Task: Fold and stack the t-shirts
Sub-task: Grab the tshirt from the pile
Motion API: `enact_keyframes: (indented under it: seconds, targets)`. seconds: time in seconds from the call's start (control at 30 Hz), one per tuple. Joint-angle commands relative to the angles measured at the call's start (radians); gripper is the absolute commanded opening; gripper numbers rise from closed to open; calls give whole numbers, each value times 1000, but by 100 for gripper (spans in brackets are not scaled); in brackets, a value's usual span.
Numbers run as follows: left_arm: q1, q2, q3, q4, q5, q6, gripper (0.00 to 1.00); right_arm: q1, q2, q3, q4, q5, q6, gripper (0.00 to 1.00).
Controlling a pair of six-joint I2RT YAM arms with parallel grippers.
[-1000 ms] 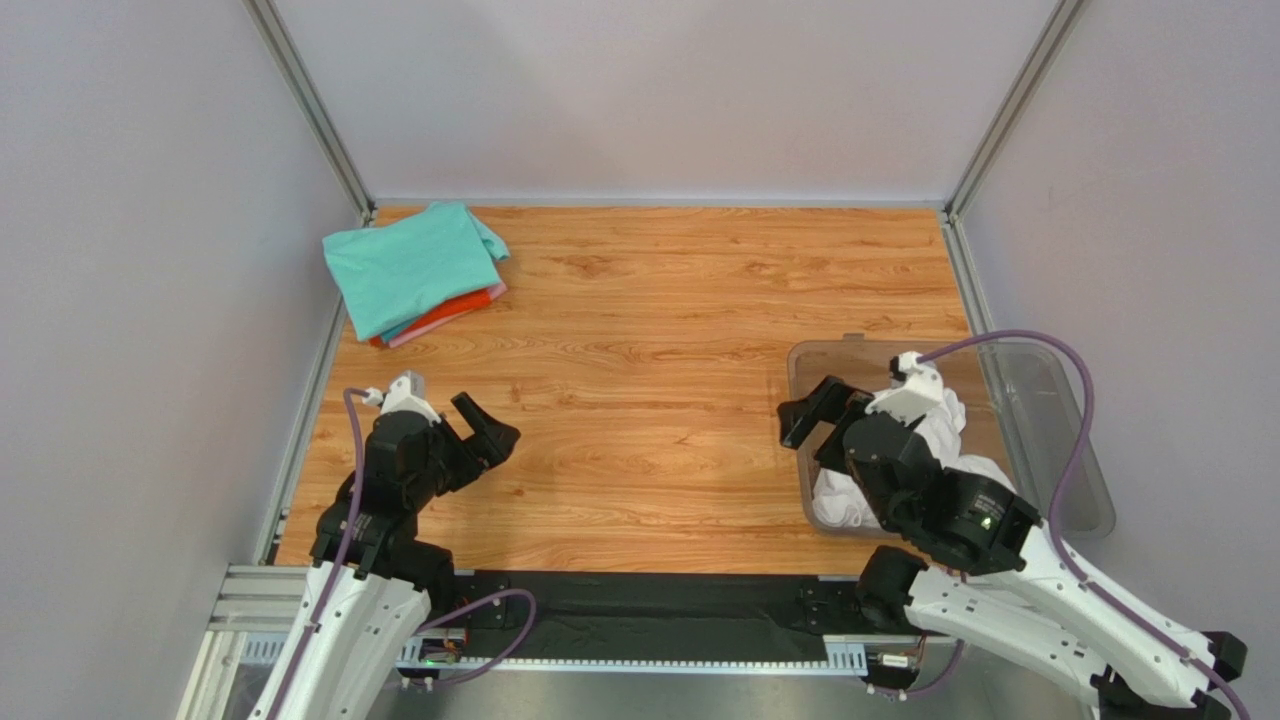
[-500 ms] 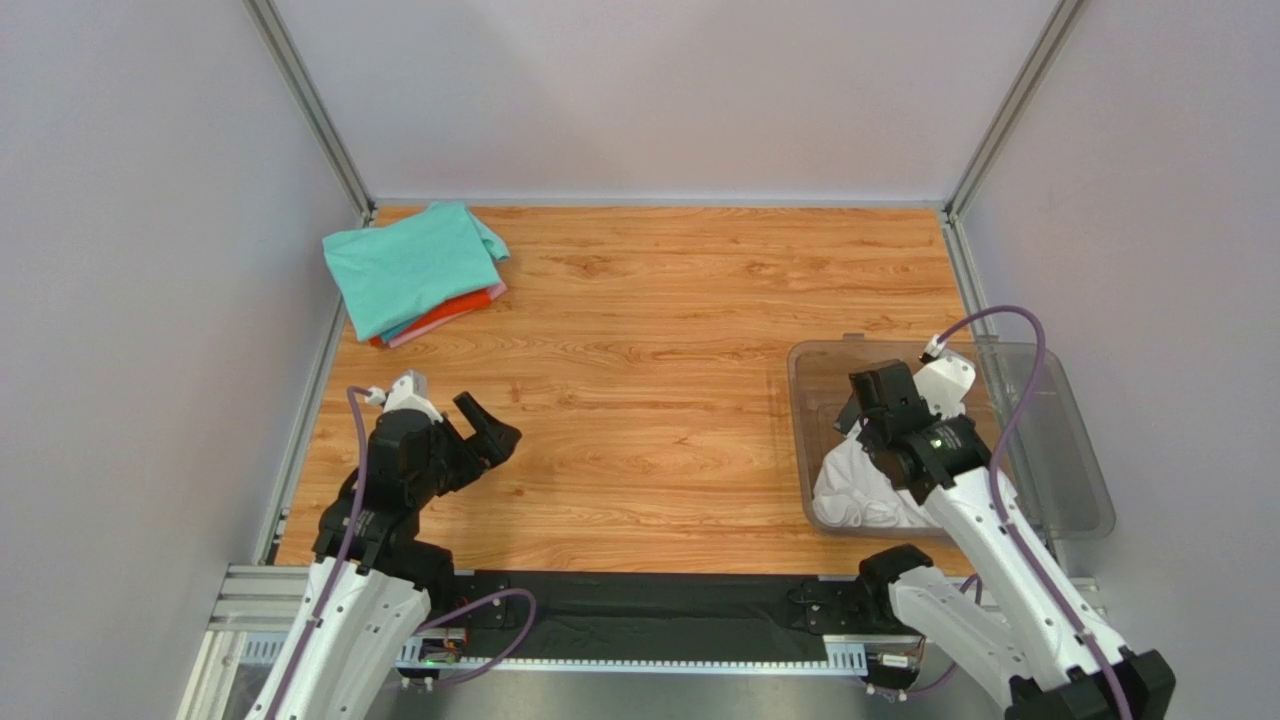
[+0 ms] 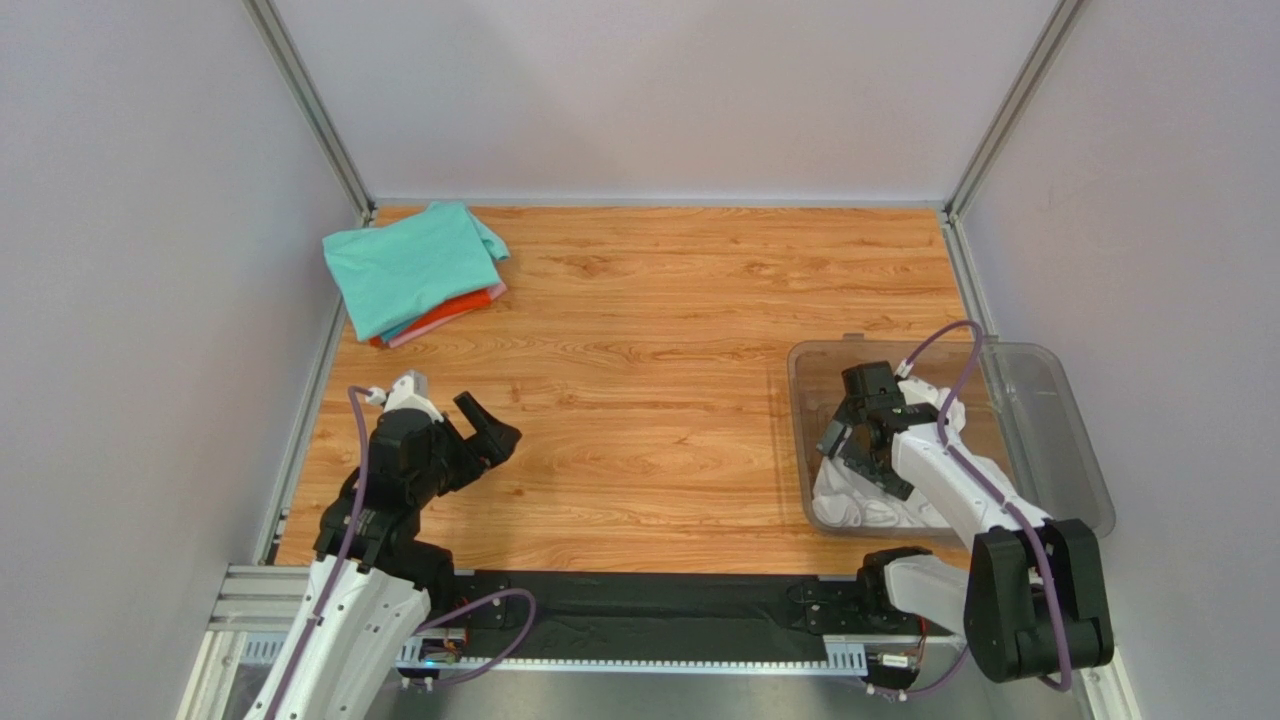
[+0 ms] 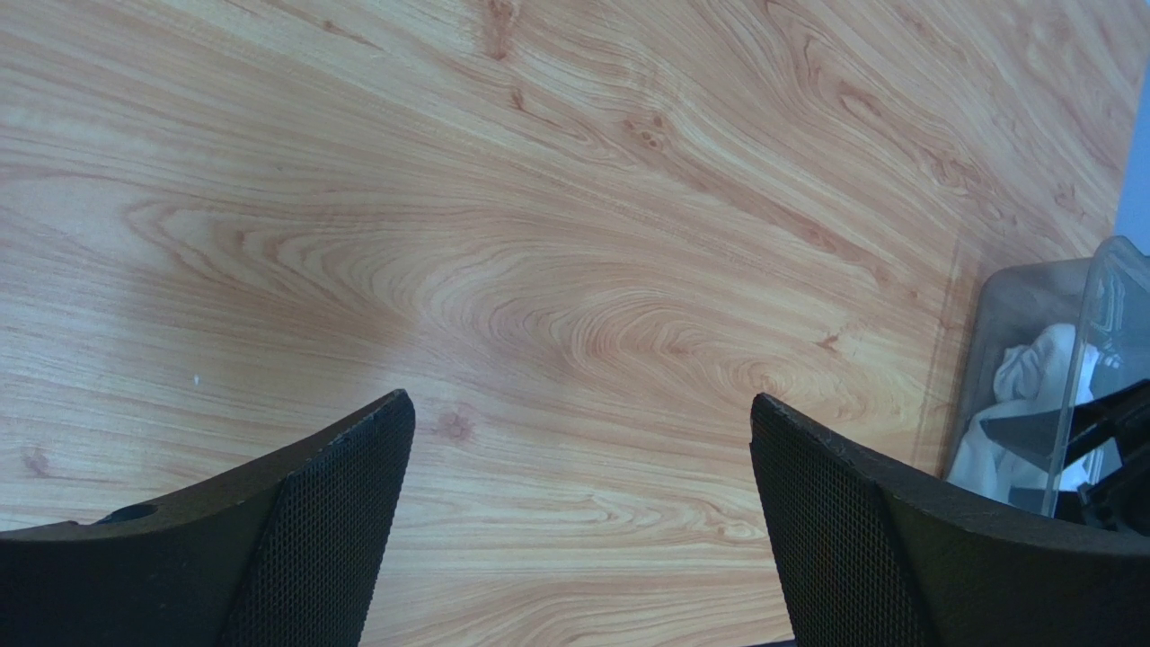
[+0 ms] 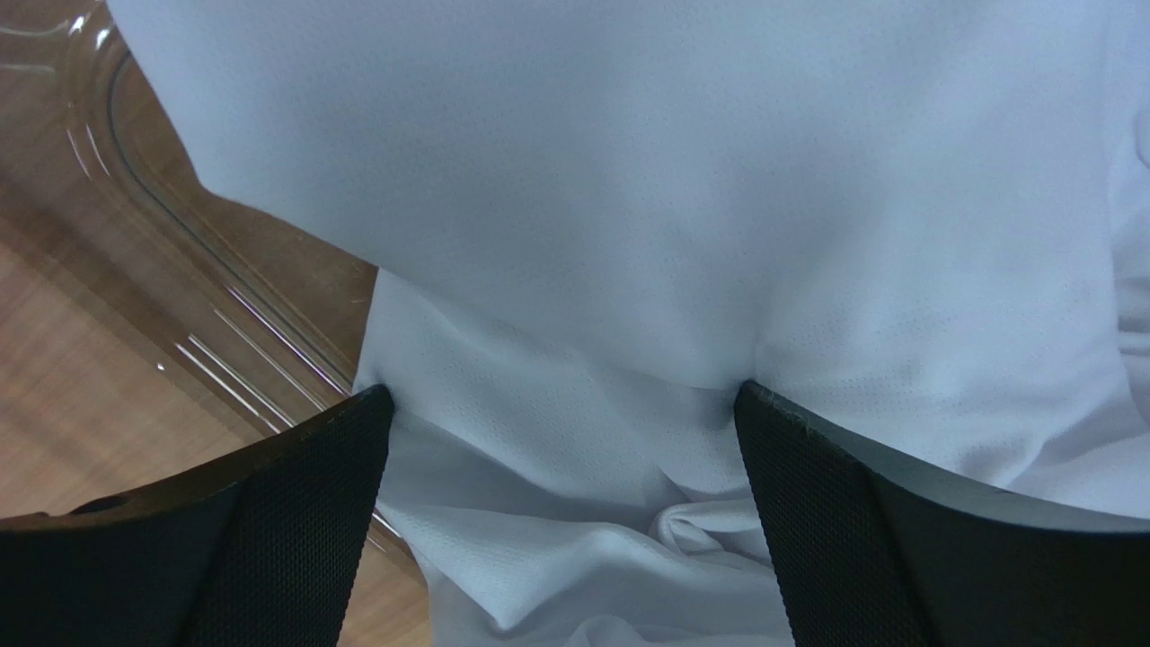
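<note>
A crumpled white t-shirt (image 3: pixel 867 497) lies in the clear plastic bin (image 3: pixel 1052 428) at the right; it fills the right wrist view (image 5: pixel 648 270). My right gripper (image 3: pixel 854 447) is open, low inside the bin, its fingers either side of a fold of the white cloth (image 5: pixel 567 445). A folded stack with a teal t-shirt (image 3: pixel 409 266) on top, pink and orange-red edges (image 3: pixel 458 311) under it, sits at the far left. My left gripper (image 3: pixel 493 431) is open and empty above bare table (image 4: pixel 581 405).
The wooden table (image 3: pixel 676 360) is bounded by grey walls and metal rails at left and right. The bin's corner also shows in the left wrist view (image 4: pixel 1039 364). The bin's near-left wall (image 5: pixel 176 324) is close to my right gripper's left finger.
</note>
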Motion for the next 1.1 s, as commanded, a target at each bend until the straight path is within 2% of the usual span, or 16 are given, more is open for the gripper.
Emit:
enact_keyframes:
  seconds: [0.0, 0.03, 0.1, 0.13, 0.23, 0.33, 0.37, 0.5, 0.6, 0.63, 0.67, 0.83, 0.97, 1.07]
  targets:
    - [-2, 3, -3, 28, -2, -8, 100, -14, 38, -25, 96, -55, -2, 100]
    - [-2, 2, -3, 28, -3, -8, 100, -16, 44, -30, 114, -60, 2, 99]
    - [-2, 2, -3, 28, 1, -6, 100, -19, 61, -47, 134, -84, 1, 84]
    - [-2, 2, -1, 28, 0, -5, 100, -17, 64, -50, 142, -90, 7, 71]
    - [-2, 2, -4, 28, -2, -6, 100, -17, 61, -64, 145, -92, 15, 56]
    - [-2, 2, -4, 28, -4, -8, 100, -19, 35, -67, 146, -100, 4, 29]
    - [-2, 0, -3, 26, -4, -8, 100, -19, 18, -68, 143, -100, 2, 26]
    - [-2, 0, -6, 26, -3, -6, 100, -17, -34, -64, 119, -90, 2, 19]
    - [-2, 2, -6, 26, -2, -8, 100, -19, -96, -54, 90, -87, -8, 8]
    - [-2, 0, -6, 26, -3, -8, 100, -20, -114, -45, 80, -87, -11, 2]
    - [-2, 3, -6, 26, -2, -8, 100, -19, -154, -36, 68, -87, -22, 0]
    - [-3, 3, -4, 28, 13, -8, 100, -19, -293, 44, -42, -67, -71, 0]
    - [-2, 8, -9, 31, 35, -11, 100, -17, -416, 197, -127, -54, -108, 0]
    - [-2, 9, -7, 38, 50, -6, 100, -17, -482, 268, -153, -110, -165, 0]
